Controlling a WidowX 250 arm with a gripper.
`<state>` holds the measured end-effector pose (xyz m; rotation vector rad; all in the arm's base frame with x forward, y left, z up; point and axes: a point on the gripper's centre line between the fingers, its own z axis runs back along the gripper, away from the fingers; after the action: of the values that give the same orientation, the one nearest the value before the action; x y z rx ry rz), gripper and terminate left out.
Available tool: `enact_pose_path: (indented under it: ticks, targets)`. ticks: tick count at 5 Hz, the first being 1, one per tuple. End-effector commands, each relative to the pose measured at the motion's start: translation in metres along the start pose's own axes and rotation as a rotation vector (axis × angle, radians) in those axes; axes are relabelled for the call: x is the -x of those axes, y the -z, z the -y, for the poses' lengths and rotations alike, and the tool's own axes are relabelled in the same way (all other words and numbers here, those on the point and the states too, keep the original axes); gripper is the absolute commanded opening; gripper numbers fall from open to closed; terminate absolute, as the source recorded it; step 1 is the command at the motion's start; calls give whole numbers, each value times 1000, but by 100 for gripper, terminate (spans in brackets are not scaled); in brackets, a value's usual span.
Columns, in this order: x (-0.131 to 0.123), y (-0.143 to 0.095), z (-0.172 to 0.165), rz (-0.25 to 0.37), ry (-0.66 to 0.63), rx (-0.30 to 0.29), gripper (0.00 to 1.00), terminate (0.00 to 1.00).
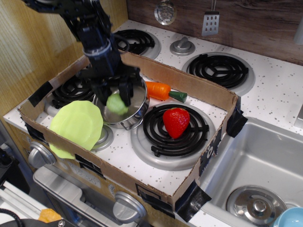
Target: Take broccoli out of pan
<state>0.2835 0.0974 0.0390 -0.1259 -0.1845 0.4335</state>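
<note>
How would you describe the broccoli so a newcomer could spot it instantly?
Look inside the cardboard tray on the stovetop, at the steel pan near its left end. The broccoli is the small pale green lump between the gripper fingers over that pan, smaller than the red strawberry and rounder than the flat lime plate.

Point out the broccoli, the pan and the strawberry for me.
broccoli [116,103], main camera view, centre of its pale green lump
pan [137,105], main camera view, shiny right side wall
strawberry [176,121], main camera view, middle of the red body
</note>
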Motion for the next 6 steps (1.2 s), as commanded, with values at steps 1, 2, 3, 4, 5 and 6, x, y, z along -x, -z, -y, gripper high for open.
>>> enact_pose_path:
  ticks: [1,2,3,4,5,6]
  targets:
    - [-30,-31,19,124,-32,57,0,0]
    - [-49,-49,12,125,55,-26,0,0]
    - [-52,-60,-8,94,93,-76,0,0]
    - [-48,-73,-21,90,81,-147,0,0]
    - [-36,-75,-46,79,100,-229,0,0]
    - [-23,-65,-70,73,98,-267,0,0]
